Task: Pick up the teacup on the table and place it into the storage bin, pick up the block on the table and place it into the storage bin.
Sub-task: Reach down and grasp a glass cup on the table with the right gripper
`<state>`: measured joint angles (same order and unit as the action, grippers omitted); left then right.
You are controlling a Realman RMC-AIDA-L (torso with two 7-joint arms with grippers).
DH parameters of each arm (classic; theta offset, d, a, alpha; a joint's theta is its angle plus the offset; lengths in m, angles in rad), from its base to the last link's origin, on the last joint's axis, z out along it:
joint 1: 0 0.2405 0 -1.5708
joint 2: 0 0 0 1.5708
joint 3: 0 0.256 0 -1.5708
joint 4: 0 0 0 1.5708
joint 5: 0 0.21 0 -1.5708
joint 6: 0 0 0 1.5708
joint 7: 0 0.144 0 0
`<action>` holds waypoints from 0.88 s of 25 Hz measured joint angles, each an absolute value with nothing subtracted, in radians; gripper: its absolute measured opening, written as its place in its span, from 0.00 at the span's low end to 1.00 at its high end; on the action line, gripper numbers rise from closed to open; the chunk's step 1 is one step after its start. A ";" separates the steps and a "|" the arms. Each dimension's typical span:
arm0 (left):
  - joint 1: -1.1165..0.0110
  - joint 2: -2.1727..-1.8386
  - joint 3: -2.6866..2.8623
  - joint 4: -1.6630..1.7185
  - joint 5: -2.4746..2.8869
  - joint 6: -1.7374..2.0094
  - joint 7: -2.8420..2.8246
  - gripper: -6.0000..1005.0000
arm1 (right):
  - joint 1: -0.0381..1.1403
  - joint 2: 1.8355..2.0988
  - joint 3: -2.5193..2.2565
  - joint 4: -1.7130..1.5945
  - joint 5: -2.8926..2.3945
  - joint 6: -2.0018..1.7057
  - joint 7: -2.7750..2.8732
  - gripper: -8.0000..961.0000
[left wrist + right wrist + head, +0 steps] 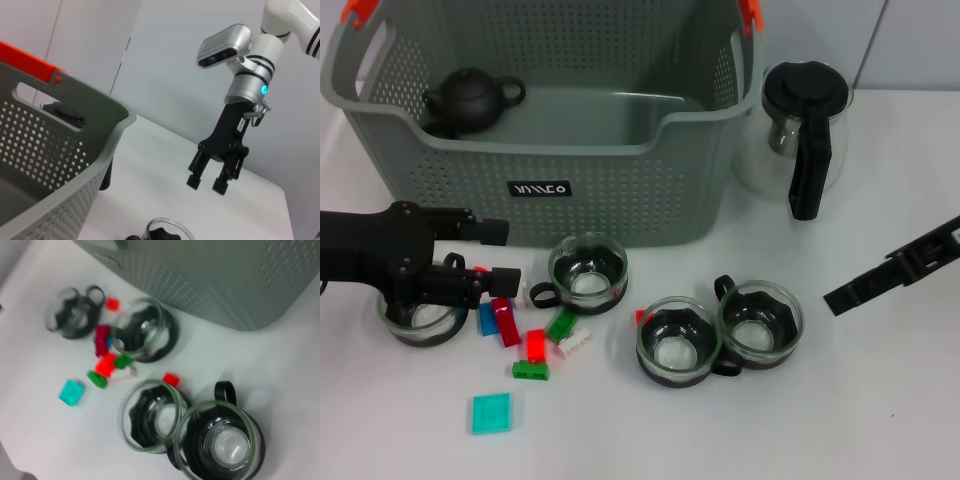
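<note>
On the table (pixel 880 400), left gripper (pixel 510 255) jaws overhang a teacup (pixel 420 322).

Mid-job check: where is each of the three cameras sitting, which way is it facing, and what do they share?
Head view: looks forward and down at the storage bin, four teacups, blocks; left gripper and right gripper both show.
Left wrist view: low beside the bin wall, facing across the table at the right gripper.
Right wrist view: looks down on the teacups; no arm visible.
Shared: bin, teacups.
</note>
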<state>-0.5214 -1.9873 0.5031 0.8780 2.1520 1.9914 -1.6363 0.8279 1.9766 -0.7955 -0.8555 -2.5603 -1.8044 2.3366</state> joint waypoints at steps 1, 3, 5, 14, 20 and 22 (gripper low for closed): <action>-0.521 -1.988 0.503 0.878 2.152 1.989 -1.635 0.80 | 0.835 1.981 -0.822 -0.856 -2.564 -1.793 2.333 0.84; -0.522 -1.990 0.503 0.877 2.151 1.985 -1.634 0.80 | 0.848 1.989 -0.876 -0.856 -2.566 -1.765 2.318 0.82; -0.522 -1.992 0.503 0.877 2.150 1.983 -1.633 0.80 | 0.859 1.999 -0.916 -0.857 -2.567 -1.744 2.295 0.82; -0.519 -1.998 0.503 0.846 2.128 1.962 -1.611 0.80 | 0.851 2.064 -1.026 -0.977 -2.572 -1.680 2.161 0.82; -0.517 -1.992 0.494 0.826 2.110 1.955 -1.596 0.80 | 0.849 2.077 -1.099 -1.011 -2.580 -1.671 2.100 0.82; -0.516 -1.992 0.489 0.826 2.107 1.955 -1.594 0.80 | 0.850 2.080 -1.125 -1.011 -2.592 -1.657 2.091 0.82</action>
<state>-0.5161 -1.9921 0.4887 0.8264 2.1066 1.9546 -1.5943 0.8505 2.0801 -1.1255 -1.0109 -2.5924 -1.6571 2.0913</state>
